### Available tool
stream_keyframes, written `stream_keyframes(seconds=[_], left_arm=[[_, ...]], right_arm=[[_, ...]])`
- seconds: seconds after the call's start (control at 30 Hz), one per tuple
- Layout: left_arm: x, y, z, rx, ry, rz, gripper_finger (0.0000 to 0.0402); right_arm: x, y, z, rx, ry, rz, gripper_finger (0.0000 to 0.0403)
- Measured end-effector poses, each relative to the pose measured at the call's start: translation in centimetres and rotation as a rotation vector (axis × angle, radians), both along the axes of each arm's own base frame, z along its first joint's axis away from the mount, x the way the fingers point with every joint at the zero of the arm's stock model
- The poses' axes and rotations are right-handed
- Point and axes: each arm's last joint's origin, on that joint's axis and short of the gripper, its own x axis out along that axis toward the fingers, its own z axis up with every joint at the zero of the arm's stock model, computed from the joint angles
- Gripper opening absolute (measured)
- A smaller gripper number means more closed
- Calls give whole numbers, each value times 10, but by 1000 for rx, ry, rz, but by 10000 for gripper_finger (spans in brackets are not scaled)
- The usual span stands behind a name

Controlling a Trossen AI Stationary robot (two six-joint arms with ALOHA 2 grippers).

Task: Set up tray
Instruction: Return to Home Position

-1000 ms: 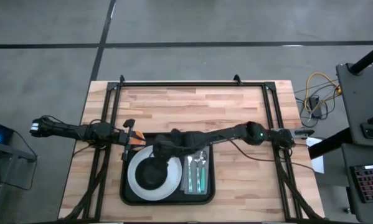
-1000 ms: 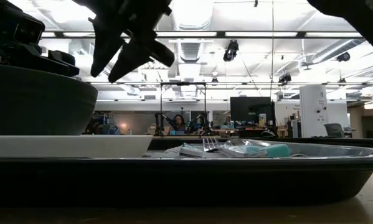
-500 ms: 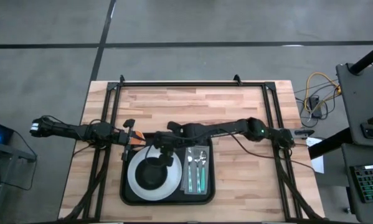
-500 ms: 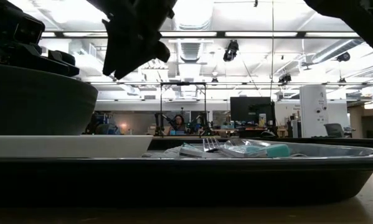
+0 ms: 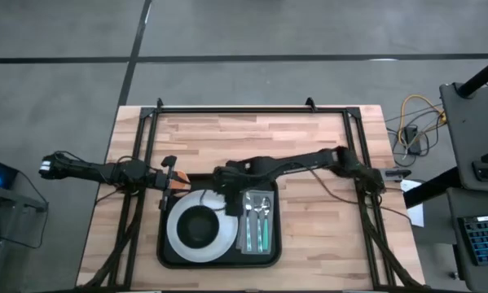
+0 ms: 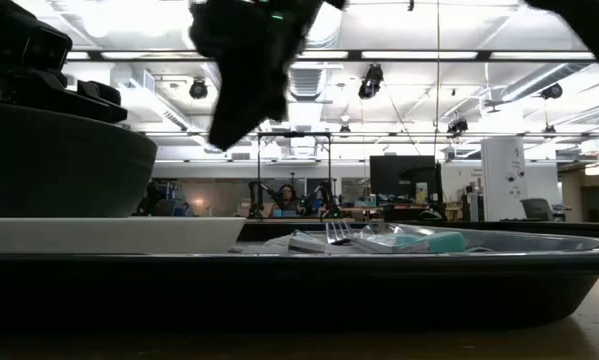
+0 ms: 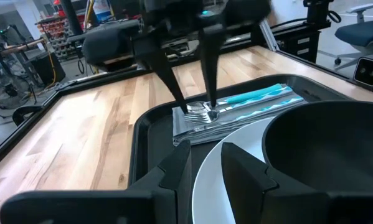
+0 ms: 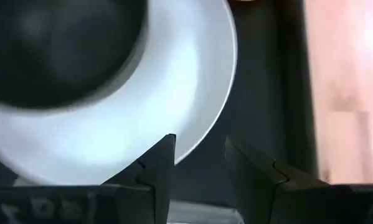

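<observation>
The black tray (image 5: 227, 259) lies on the near middle of the wooden table. A white plate (image 5: 177, 232) sits on its left half, and a black bowl (image 5: 198, 228) stands on the plate. A grey napkin (image 5: 246, 234) carrying a fork and teal-handled cutlery (image 5: 262, 221) lies on the tray's right half. My right gripper (image 5: 230, 198) hangs open and empty above the tray's far part, between plate and napkin, with its fingers pointing down. My left gripper (image 5: 177, 181) waits open and empty at the tray's far left corner.
A black metal frame (image 5: 252, 109) runs along the table's far edge and down both sides. Bare wood (image 5: 252, 142) lies beyond the tray and on its right (image 5: 325, 236). In the low view the bowl (image 6: 59, 160) and plate (image 6: 109, 235) fill the left.
My right gripper has moved from above the bowl toward the table's right, and now hangs between plate and napkin. The bowl stays on the plate.
</observation>
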Motion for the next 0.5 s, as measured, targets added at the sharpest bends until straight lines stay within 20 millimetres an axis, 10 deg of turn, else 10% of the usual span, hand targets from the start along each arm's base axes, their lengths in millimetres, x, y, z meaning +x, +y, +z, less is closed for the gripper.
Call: stream_keyframes(seconds=[0.5], left_arm=[[0,0,0,0,0,0,71]], right_arm=[[-180,-33,9,173,-516,85,121]])
